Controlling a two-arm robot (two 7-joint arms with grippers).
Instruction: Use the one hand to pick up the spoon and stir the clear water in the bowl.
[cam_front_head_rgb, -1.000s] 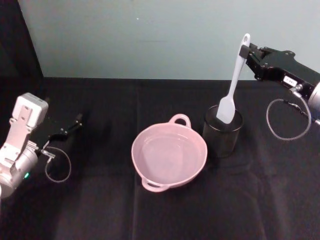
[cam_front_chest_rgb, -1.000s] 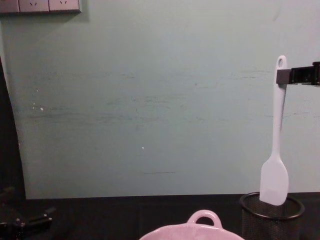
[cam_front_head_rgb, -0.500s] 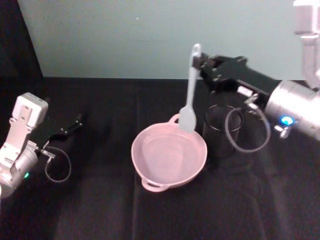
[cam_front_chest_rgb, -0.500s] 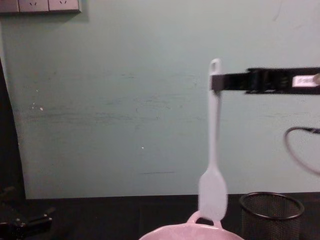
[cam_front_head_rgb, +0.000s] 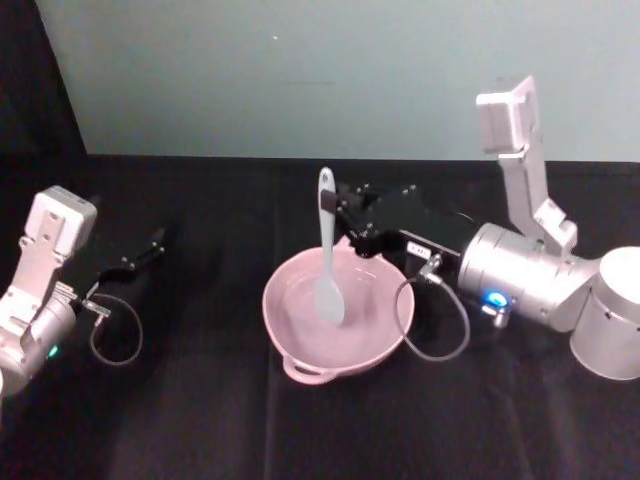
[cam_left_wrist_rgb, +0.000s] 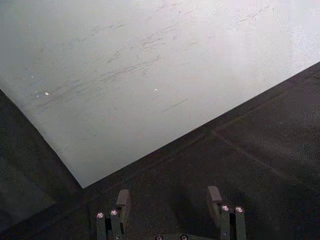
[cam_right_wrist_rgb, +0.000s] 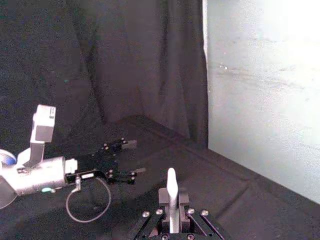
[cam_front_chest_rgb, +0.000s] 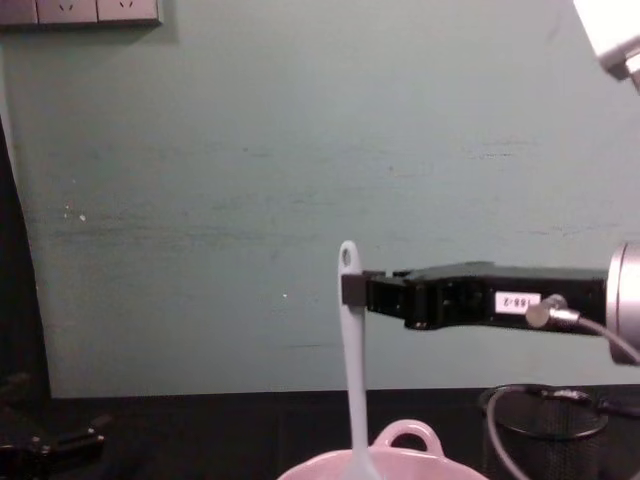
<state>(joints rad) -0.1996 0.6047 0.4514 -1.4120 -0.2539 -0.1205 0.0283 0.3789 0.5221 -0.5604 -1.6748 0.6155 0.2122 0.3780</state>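
Head view: the spoon (cam_front_head_rgb: 326, 250) is held near upright, clamped close to its handle tip by the right gripper (cam_front_head_rgb: 336, 205), which is reached in from the right over the bowl's far rim. The paddle head is seen inside the pale pink bowl (cam_front_head_rgb: 276, 318), roughly centre. The bowl is set mid-table on the black cloth (cam_front_head_rgb: 200, 420). The left gripper (cam_front_head_rgb: 150, 245) is parked low at the left, well apart from the bowl.

Left wrist view: the left gripper (cam_left_wrist_rgb: 168, 200) is seen with fingers (cam_left_wrist_rgb: 122, 199) spread apart and nothing held between them. It is pointed at bare cloth and the pale green wall (cam_left_wrist_rgb: 150, 60).

Right wrist view: the right gripper (cam_right_wrist_rgb: 171, 210) is closed tight on the spoon handle, and the handle tip (cam_right_wrist_rgb: 171, 181) is seen sticking out past the fingers. The left gripper (cam_right_wrist_rgb: 131, 158) is seen farther off, spread wide.

Chest view: the spoon (cam_front_chest_rgb: 351, 350) is hung straight down from the right gripper (cam_front_chest_rgb: 352, 288), which is held level. The holed tip is left just above the grip, and the lower end is dropped in front of the bowl's far rim, beside the loop handle (cam_front_chest_rgb: 408, 436). A black mesh cup (cam_front_chest_rgb: 578, 408) is stood just right of the bowl. The left gripper (cam_front_chest_rgb: 50, 440) is low at the left edge.
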